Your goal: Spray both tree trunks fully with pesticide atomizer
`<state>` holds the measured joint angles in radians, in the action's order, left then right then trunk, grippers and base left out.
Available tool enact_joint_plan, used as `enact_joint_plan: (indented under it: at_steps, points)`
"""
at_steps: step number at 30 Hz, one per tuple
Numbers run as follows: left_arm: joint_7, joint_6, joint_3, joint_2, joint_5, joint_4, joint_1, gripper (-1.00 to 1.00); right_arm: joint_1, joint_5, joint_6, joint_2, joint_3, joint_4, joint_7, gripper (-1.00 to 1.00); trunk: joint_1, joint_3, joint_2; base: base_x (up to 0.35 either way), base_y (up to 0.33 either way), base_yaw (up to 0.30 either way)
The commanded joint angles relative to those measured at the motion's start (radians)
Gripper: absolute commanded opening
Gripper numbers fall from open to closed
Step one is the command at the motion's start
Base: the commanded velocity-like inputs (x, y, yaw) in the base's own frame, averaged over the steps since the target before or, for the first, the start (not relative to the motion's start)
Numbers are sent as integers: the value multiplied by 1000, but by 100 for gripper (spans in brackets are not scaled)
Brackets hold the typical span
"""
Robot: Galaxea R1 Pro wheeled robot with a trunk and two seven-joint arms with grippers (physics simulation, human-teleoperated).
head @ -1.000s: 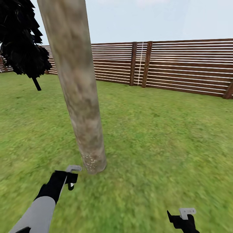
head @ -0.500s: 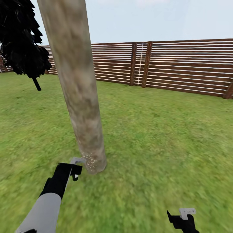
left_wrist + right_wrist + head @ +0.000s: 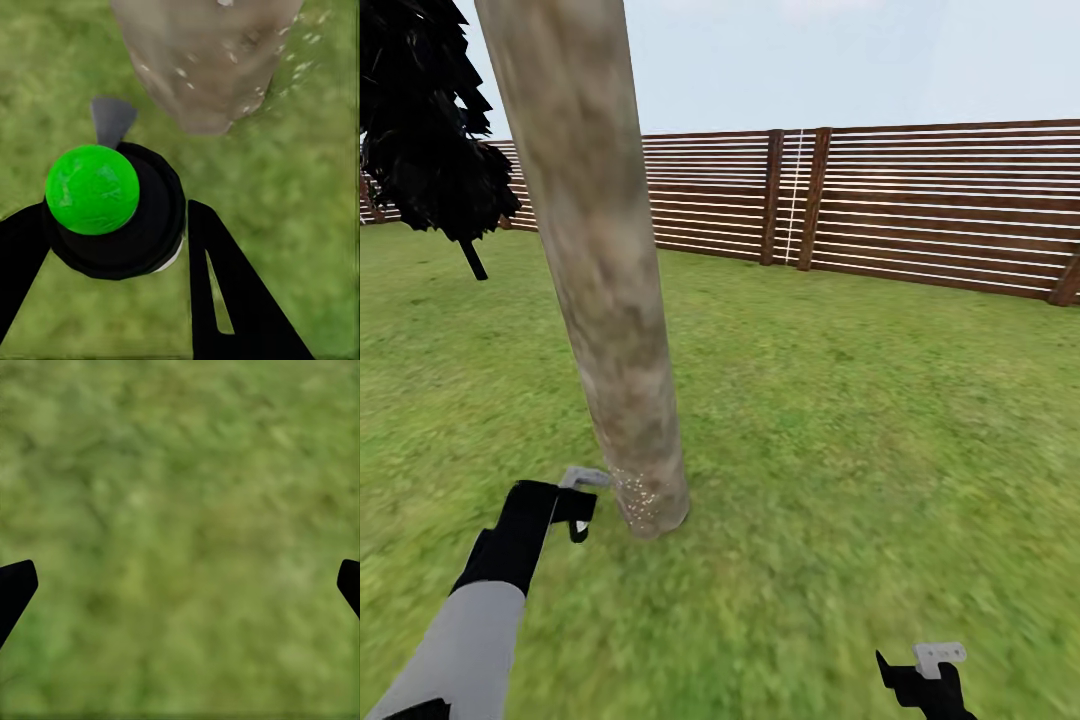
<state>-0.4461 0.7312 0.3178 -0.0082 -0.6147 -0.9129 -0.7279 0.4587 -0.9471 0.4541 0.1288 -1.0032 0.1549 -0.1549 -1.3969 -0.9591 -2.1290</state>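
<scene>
Pesticide atomizer (image 3: 112, 206) held low beside base of tree trunk (image 3: 595, 270), grey nozzle (image 3: 112, 120) aimed at bark just above grass (image 3: 840, 430). Held that low prob. because spraying starts at trunk's foot: white specks of pesticide (image 3: 640, 495) dot only lowest band of bark, rest of column bare. Judged early in coverage of this trunk.

Left gripper (image 3: 112, 247) clamped on atomizer's black round body, one dark finger (image 3: 225, 292) each side, green cap (image 3: 92, 189) poking up between. In head view, left gripper (image 3: 575, 505) just beside trunk, nozzle near bark but contact not clear at this res.

Right gripper (image 3: 180, 585) spread wide over bare grass, fingertips (image 3: 16, 585) at opp. edges of wrist view, nothing between, nothing touched. In head view, right gripper (image 3: 925, 675) hangs low, well apart from trunk; prob. parked out of way while left does the work.

Behind: brown slat fence (image 3: 920, 200), dark ragged foliage (image 3: 425, 130) far left.
</scene>
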Motion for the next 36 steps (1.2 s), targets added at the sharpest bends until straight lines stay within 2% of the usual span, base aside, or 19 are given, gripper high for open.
enact_joint_plan:
  at_steps: [1,3,4,6,8,9,12,13,16,18,21,23,24,28,34,36]
  points:
    - [0,10,-6,-4,-3,-1,2,-100,0,0,0,0,0,0,0,100,0,0,0,0,0,0]
    - [0,26,-62,-8,0,-3,5,-100,0,-1,0,0,0,0,0,100,0,0,0,0,0,0]
    - [-1,31,-112,-13,4,-3,6,-100,0,-1,0,-1,0,0,0,100,0,0,0,0,0,0]
    - [-1,34,-136,-42,6,-10,6,-100,0,-1,0,0,0,0,-1,100,0,0,0,0,0,0]
    - [-1,68,-143,-54,7,-40,5,-100,0,-1,0,-1,0,0,-1,100,0,0,0,0,0,0]
    - [-4,143,-145,-54,8,-92,4,-100,0,-1,0,0,0,0,-1,100,0,0,0,0,0,0]
    - [-95,181,-141,-44,3,-135,-2,-100,0,-1,0,-1,0,0,-2,100,0,0,0,0,0,0]
    - [-114,183,-140,-37,0,-137,-3,-100,0,-1,0,0,0,0,-2,100,0,0,0,0,0,0]
    - [-135,186,-136,13,2,-139,-5,-100,0,-1,0,0,0,0,-2,100,0,0,0,0,0,0]
    - [-138,196,-137,26,4,-140,-5,-100,0,-1,0,0,0,0,-2,100,0,0,0,0,0,0]
    - [-138,204,-145,12,6,-171,5,-100,0,-1,0,-1,0,0,-2,100,0,0,0,0,0,0]
    - [-138,231,-153,-51,6,-210,5,-100,0,-1,0,0,0,0,-2,100,0,0,0,0,0,0]
    - [-140,276,-179,-69,7,-260,-3,-100,0,-1,0,0,0,0,-2,100,0,0,0,0,0,0]
    - [-140,281,-174,-51,5,-270,-5,-100,0,-1,0,0,0,0,-2,100,0,0,0,0,0,0]
    - [-141,282,-171,6,5,-271,-38,-100,0,-1,0,0,0,0,-2,100,0,0,0,0,0,0]
    - [-141,283,-171,3,8,-274,-42,-100,0,-1,0,0,0,0,-2,100,0,0,0,0,0,0]
